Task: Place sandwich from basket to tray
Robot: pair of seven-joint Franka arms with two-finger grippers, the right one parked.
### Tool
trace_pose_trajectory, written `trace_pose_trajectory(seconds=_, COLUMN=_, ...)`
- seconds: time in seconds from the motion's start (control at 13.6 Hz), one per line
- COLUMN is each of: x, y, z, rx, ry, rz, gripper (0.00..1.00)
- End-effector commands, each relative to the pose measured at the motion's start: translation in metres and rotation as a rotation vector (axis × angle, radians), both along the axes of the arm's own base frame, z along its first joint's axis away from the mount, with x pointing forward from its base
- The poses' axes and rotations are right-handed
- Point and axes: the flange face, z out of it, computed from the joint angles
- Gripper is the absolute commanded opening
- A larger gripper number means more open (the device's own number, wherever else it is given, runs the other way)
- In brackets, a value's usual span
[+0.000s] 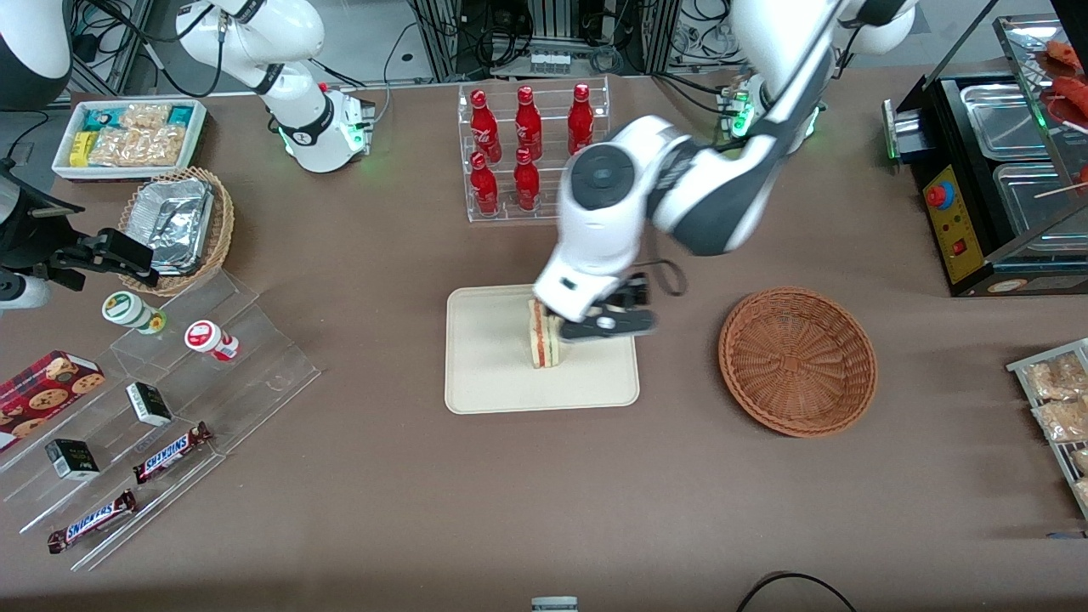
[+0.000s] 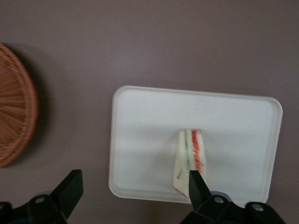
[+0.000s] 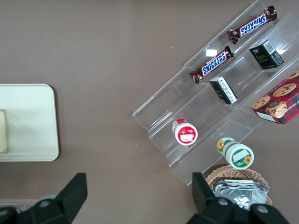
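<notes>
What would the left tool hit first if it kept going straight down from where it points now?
Probably the tray: the open tool hangs over its edge, one finger beside the sandwich, which it might graze; depth is unclear.

— What does the working arm look like?
— Glossy white rounded shells with dark grey sections between them. One joint ends in a round dark grey cap with a small hub at its centre. A green light glows at its base.

— And the gripper (image 1: 595,327)?
— It hangs above the tray. A white block carries black fingers (image 2: 196,184), each narrowing to a wedge-shaped tip, with a round silver screw at each finger's root. The fingers stand wide apart. A thin black cable loops out beside the wrist.
</notes>
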Motion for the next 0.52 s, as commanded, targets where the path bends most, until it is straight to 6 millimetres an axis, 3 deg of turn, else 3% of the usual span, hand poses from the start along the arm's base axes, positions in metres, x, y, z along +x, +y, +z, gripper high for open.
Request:
trace_pose_trajectory(seconds=0.0, x=0.005, y=0.070, z=0.027, rx=0.038, ry=-0.004, rz=0.005, gripper=1.00)
trace_pose_trajectory(seconds=0.44, x=0.011, y=0.210, z=0.083, rx=0.071, ry=0.018, rz=-0.076, gripper=1.00)
